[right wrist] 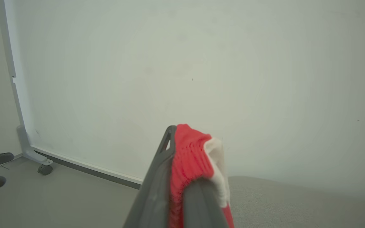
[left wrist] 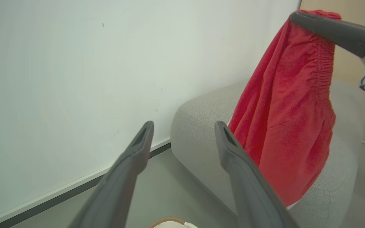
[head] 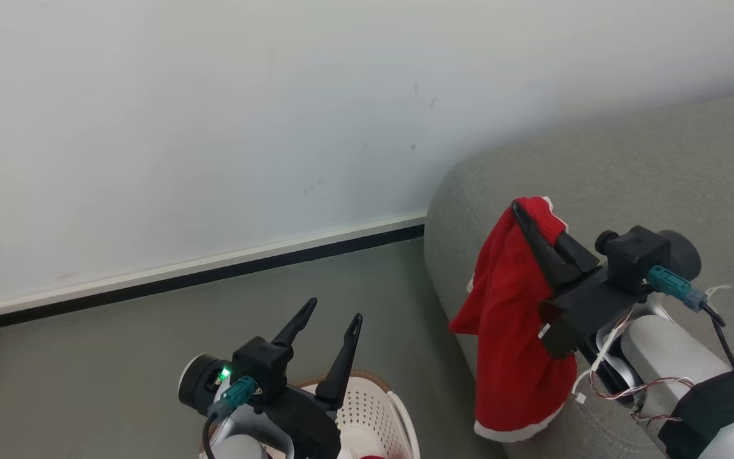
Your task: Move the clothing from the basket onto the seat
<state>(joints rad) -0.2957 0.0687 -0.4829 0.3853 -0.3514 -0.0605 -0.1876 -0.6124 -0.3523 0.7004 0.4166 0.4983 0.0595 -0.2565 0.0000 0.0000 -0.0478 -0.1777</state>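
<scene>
- White wall point(head: 214, 127) and grey floor point(head: 118, 357) lie behind one grey seat point(head: 660, 159) at the right.
- One piece of red clothing point(head: 507, 319) hangs from the right gripper point(head: 523, 213), whose fingers are clenched on its waistband. It is lifted at the seat's rounded corner, probably so that it clears the cushion.
- Above the one basket point(head: 399, 408), the left gripper point(head: 335, 308) has its fingers spread and grasps nothing, likely ready to reach in.
- A red scrap point(head: 374, 456) shows inside the basket, which suggests more remains.

- My left gripper point(head: 335, 308): long black tapered fingers point(head: 341, 368), teal plug point(head: 237, 390), green light point(head: 224, 371).
- My right forearm point(head: 666, 357): pale silver, black strap point(head: 711, 401), red-and-white wires point(head: 634, 390).
</scene>
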